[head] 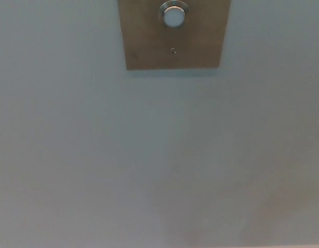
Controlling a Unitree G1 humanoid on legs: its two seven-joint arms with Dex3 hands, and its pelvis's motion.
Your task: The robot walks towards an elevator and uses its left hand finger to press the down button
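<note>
A brushed metal button panel (149, 41) is fixed to the pale wall at the top middle of the head view, cut off by the top edge. On it sits a round white button with a chrome ring (173, 14). A small screw (172, 50) shows below the button. Neither of my hands nor any part of my arms shows in this view.
The pale grey-blue wall (149, 155) fills nearly the whole picture. A thin light strip (304, 246), likely the wall's lower edge, shows at the bottom right corner.
</note>
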